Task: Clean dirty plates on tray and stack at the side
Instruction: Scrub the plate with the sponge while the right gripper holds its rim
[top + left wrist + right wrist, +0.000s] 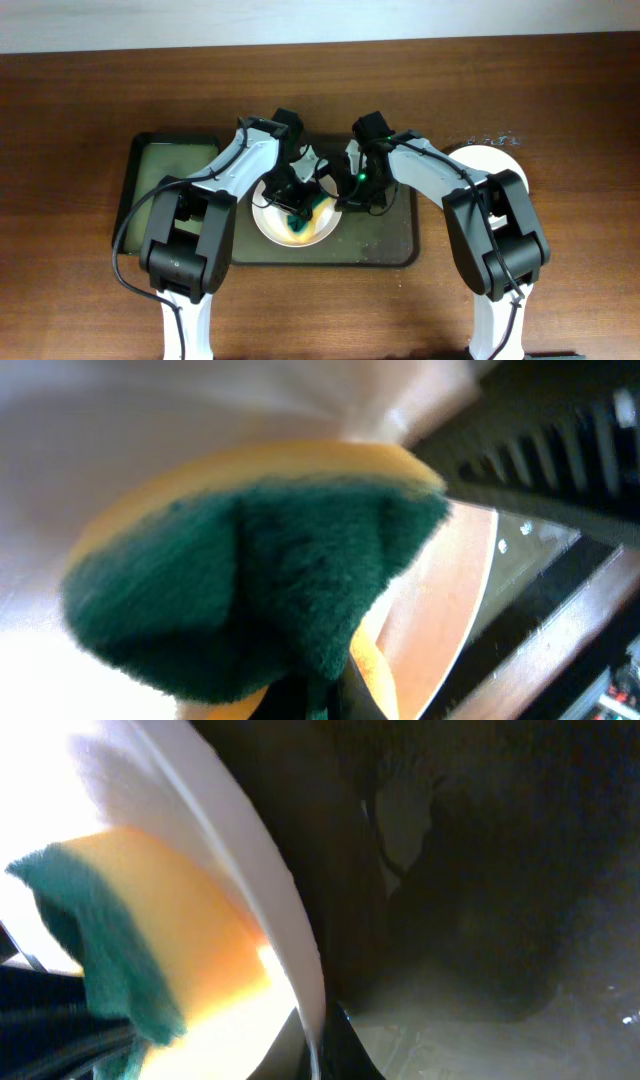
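Observation:
A white plate [270, 228] with a yellowish smear lies on the dark brown tray [385, 245]. My left gripper [297, 208] is shut on a yellow and green sponge [300, 214] and presses it on the plate's face; the sponge fills the left wrist view [250, 590]. My right gripper [348, 197] is shut on the plate's right rim [290, 920], one finger on each side of it [325, 1040]. The sponge also shows in the right wrist view [140, 940]. More white plates [485, 160] are stacked at the right of the tray, partly hidden by my right arm.
A smaller black tray with a greenish inside [165, 170] lies to the left of the brown tray. The wooden table [80, 100] extends around both. My two arms come close together over the middle of the brown tray.

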